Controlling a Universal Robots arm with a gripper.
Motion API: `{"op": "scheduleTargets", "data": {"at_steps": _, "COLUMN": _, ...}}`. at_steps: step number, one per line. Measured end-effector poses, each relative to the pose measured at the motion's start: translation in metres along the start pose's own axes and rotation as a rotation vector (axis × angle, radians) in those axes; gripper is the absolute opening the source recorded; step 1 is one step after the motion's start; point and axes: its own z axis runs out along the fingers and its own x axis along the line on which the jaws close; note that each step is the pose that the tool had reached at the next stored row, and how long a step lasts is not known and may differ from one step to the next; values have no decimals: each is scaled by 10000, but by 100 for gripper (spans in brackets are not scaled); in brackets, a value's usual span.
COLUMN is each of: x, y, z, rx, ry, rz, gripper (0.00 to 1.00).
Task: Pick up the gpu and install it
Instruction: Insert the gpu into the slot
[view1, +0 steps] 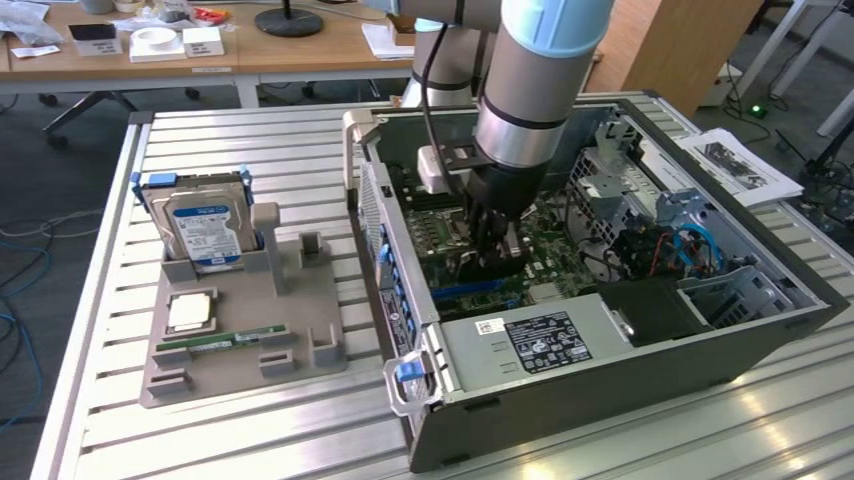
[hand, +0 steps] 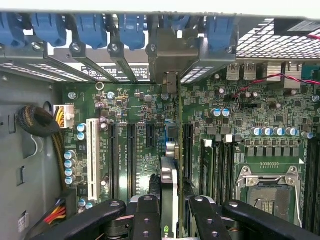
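Gripper (hand: 170, 216) was clamped on the gpu (hand: 169, 182), card edge-on inside the pc case (view1: 747, 330), right at the blue slot (hand: 167, 131) on the mobo (hand: 240, 115). Seated or not, I couldn't tell. IMO it needed keeping square w/ the slot, pressure straight down, no tilt.

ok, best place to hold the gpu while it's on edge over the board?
Its upper long edge, from straight above, pinching across the two flat faces. The gpu stands on edge, lower edge toward the motherboard, leaving only the top free. The claw grips it that way.
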Motion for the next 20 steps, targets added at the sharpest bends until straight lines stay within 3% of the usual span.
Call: {"op": "scheduleTargets", "data": {"at_steps": 20, "x": 2, "y": 10, "z": 43, "rx": 0, "ry": 1, "rz": 3, "gripper": 27}}
